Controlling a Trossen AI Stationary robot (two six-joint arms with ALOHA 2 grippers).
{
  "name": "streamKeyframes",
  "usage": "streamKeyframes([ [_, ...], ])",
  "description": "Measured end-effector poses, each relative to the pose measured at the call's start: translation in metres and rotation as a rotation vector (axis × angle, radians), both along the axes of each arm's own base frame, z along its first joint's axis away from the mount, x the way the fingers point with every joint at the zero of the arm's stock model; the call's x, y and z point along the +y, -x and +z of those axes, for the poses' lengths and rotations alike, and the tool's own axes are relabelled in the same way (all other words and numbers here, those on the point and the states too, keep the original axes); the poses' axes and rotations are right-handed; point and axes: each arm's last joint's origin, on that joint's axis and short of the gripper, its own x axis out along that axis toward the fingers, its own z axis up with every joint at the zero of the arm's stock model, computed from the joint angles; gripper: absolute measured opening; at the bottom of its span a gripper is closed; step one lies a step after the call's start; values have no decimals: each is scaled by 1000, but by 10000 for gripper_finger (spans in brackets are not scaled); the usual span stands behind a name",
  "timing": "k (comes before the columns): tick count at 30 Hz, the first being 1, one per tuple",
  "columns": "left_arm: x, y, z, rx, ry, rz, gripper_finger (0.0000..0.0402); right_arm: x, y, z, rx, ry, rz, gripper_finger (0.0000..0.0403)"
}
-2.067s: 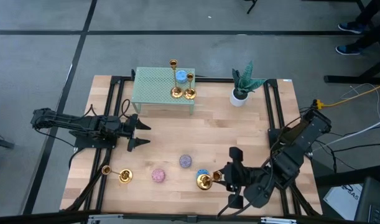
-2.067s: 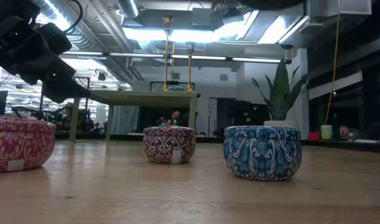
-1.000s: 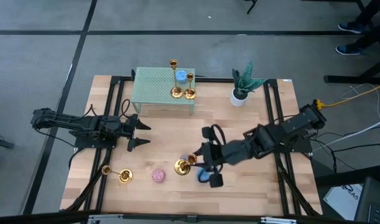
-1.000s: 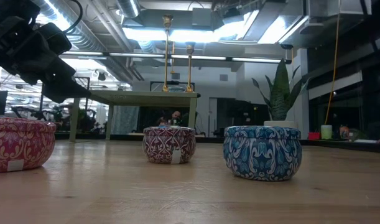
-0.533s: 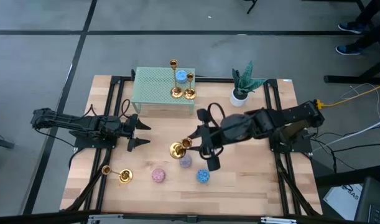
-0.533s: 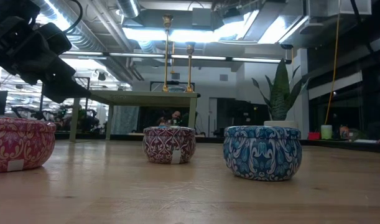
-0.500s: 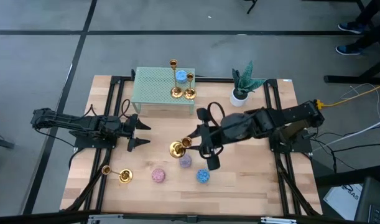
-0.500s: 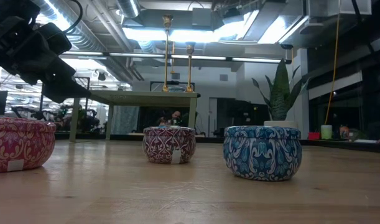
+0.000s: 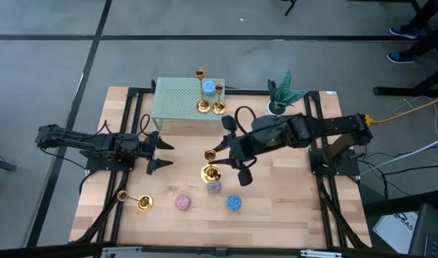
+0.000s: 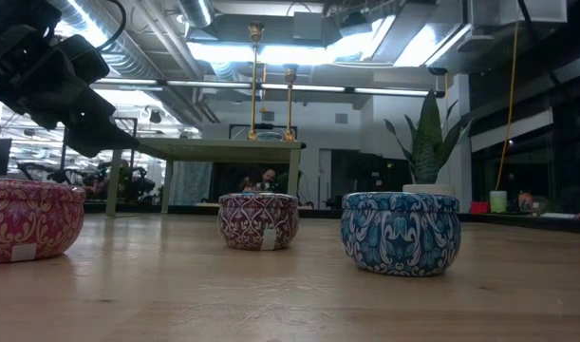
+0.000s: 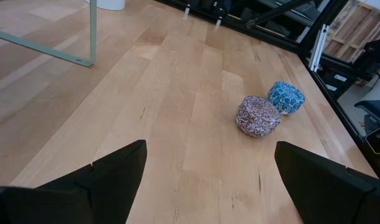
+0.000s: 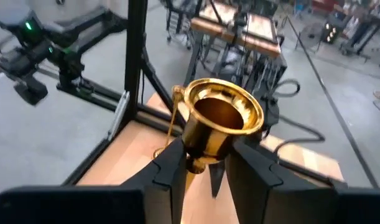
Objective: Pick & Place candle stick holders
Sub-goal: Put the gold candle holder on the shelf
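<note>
left gripper (image 9: 163, 154) waiting at 9 o'clock, fingers spread, empty | right gripper (image 9: 217, 164) at table centre, fingers clenching stem of shiny gold flared-base candlestick holder (image 9: 210, 169), hanging above table | advice: keeping it upright while carrying toward pale green mesh shelf (image 9: 177, 106) at 12 o'clock, avoiding the two holders standing there

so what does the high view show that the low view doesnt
Only the high view shows the right gripper shut on a candle stick holder in mid-table, and another holder lying on the wood near the front left. Only the low view shows the patterned sides of the candle tins. Both show two holders upright on the green stand, and the potted plant.
</note>
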Motion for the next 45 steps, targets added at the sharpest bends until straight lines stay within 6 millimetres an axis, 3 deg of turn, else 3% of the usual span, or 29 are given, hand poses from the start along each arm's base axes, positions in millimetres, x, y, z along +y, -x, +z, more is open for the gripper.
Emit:
streamKeyframes([
  [11, 0, 0, 0, 0, 0, 0, 354, -30, -7, 2, -36, 37, 29, 82],
  [18, 0, 0, 0, 0, 0, 0, 353, -60, -13, 8, -92, 23, -30, 8],
  [24, 0, 0, 0, 0, 0, 0, 353, -81, -18, 7, -93, -63, -80, 8],
  [39, 0, 0, 0, 0, 0, 0, 354, -90, -17, 0, -1, -148, -159, 11],
  [45, 0, 0, 0, 0, 0, 0, 352, -90, -13, -12, 127, -138, -168, 29],
])
